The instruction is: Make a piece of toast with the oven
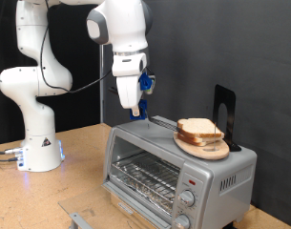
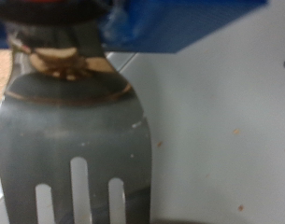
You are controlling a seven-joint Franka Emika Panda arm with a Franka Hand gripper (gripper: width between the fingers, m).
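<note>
The silver toaster oven (image 1: 174, 172) stands on the table at the exterior view's lower right, its wire rack (image 1: 145, 175) showing at the front. The door seems to hang open, with the bar handle (image 1: 80, 218) low at the left. Two slices of bread lie stacked on a round wooden plate (image 1: 210, 150) on the oven's top. My gripper (image 1: 138, 111) hangs over the oven's top, to the left of the plate. In the wrist view the gripper (image 2: 86, 37) is shut on a dark slotted spatula (image 2: 77, 131).
A black stand (image 1: 224, 113) rises behind the plate on the oven's top. Round knobs (image 1: 188, 197) sit on the oven's front right. The robot's white base (image 1: 35, 143) stands on the wooden table (image 1: 78, 176) at the left.
</note>
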